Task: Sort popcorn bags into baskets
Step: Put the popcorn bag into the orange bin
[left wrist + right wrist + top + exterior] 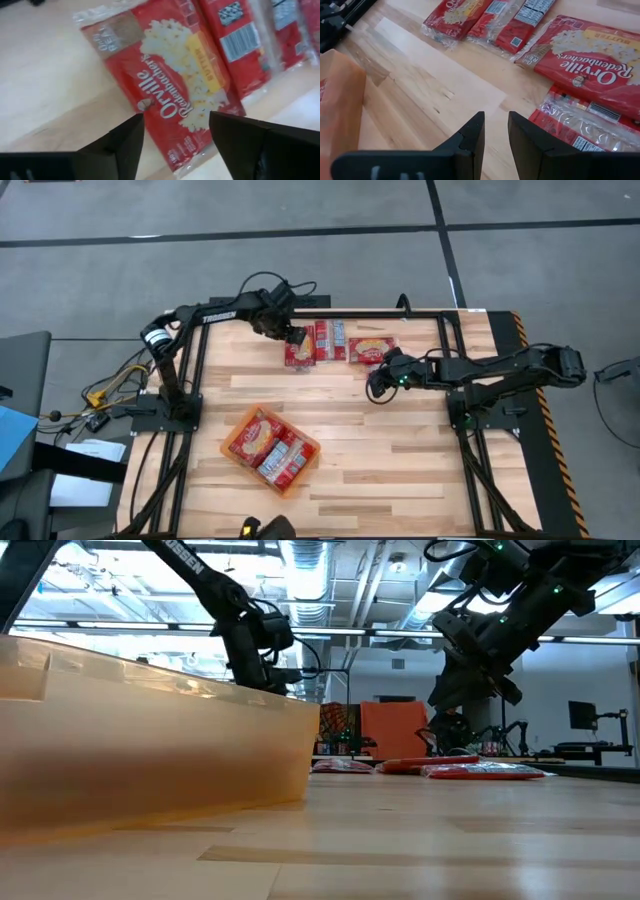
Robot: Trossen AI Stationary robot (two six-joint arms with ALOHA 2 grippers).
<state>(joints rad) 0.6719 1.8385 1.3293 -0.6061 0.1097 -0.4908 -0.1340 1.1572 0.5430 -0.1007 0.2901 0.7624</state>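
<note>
Orange plastic marks the basket [272, 448], which sits at the near side of the worktop [400, 460] and already holds a few popcorn bags, lying flat inside it. That part looks done. What is left, as far as I can judge, is the loose cluster of popcorn bags [340, 345] along the far edge, several of them side by side and partly overlapping.

My left gripper [175, 127] hangs directly over the end bag of that cluster [175, 80], a red packet with a butter panel lying face up. Its fingers [125, 145] are about half open, much narrower than the packet, and grip nothing; they do not appear to touch the wrapper yet.

My right gripper [495, 132] is just beside the cluster's other end, over bare wood, with the nearest bag [592, 55] a little ahead of it. Those fingers [470, 137] stand only a narrow gap apart and are empty.

So I judge the sorting partly done, with most of the far-edge bags to go.
</note>
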